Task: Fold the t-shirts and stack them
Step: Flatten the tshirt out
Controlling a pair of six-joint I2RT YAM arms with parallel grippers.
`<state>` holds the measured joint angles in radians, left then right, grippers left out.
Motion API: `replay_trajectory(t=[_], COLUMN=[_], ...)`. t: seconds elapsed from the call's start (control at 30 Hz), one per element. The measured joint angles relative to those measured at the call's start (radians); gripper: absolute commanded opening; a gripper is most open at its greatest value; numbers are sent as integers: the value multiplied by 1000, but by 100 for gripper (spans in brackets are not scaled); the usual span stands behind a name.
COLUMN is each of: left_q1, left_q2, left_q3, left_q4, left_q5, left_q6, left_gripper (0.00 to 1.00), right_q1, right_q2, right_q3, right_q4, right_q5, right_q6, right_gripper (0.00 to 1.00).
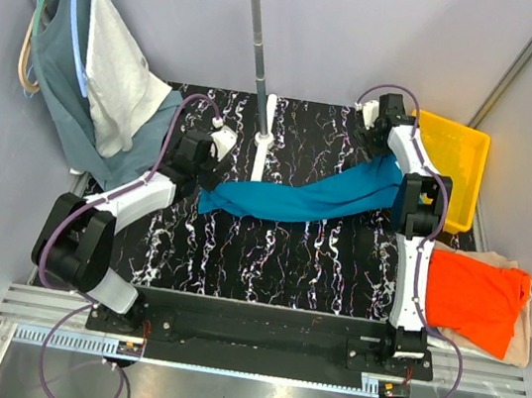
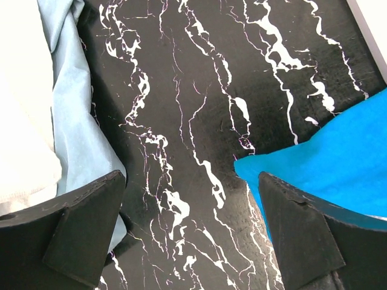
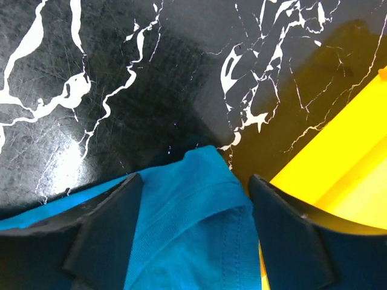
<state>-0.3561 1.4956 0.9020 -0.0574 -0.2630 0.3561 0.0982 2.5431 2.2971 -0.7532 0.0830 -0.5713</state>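
Currently three t-shirts: teal (image 1: pixel 296 196), orange (image 1: pixel 472 295), cream (image 1: pixel 523 338); left tool (image 2: pixel 190 181), right tool (image 3: pixel 195 181) agape, empty.

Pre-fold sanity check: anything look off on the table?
Teal shirt lies bunched into a narrow diagonal band across the table, not spread flat. The hung grey-green top droops onto the table's far-left corner, near the left gripper. Nothing else stands out.
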Motion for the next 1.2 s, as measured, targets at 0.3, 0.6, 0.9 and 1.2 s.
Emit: replay_trajectory(t=[0.3, 0.6, 0.9, 1.2], left_q1=[0, 0, 0, 12], left_q2=[0, 0, 96, 242], left_q3=[2, 5, 143, 195], left_q4=[-1, -22, -71, -156], left_q5=[-3, 28, 126, 247], left_q6=[11, 15, 94, 179], left_gripper=[98, 97, 92, 85], right_q1=[0, 10, 64, 135], right_q2=[0, -133, -570, -817], right_q3=[-9, -171, -323, -382], right_q4=[-5, -28, -35, -24], right_q5=[3, 11, -15, -24], right_q6=[-13, -6, 12, 15], right_gripper=[4, 0, 0, 0])
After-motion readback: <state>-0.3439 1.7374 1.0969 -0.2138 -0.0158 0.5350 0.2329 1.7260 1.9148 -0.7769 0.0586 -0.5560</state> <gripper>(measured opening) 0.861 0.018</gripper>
